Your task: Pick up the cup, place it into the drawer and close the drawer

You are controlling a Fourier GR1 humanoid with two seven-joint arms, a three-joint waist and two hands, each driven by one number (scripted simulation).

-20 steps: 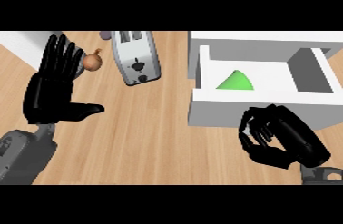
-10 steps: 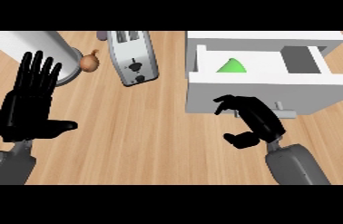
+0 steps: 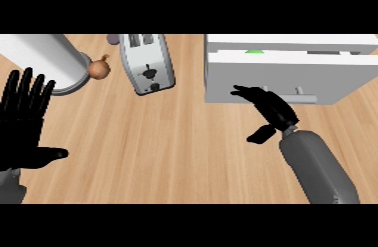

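The white drawer [image 3: 280, 76] stands at the upper right, nearly pushed in, with only a narrow slot left at its top. A sliver of the green cup [image 3: 254, 51] shows in that slot. My right hand [image 3: 267, 107] is open, its straight fingers pressed against the drawer's front panel beside the grey handle [image 3: 301, 93]. My left hand [image 3: 23, 122] rests open at the left edge, fingers up, holding nothing.
A silver toaster [image 3: 148, 63] lies at the upper middle. A brown onion [image 3: 99, 68] sits beside a large white cylinder [image 3: 46, 58] at the upper left. Bare wooden counter [image 3: 170, 151] spreads between my two arms.
The drawer has slid inward from wide open to almost shut, hiding most of the green cup. My right hand uncurled and followed the drawer's front. The left hand drifted left.
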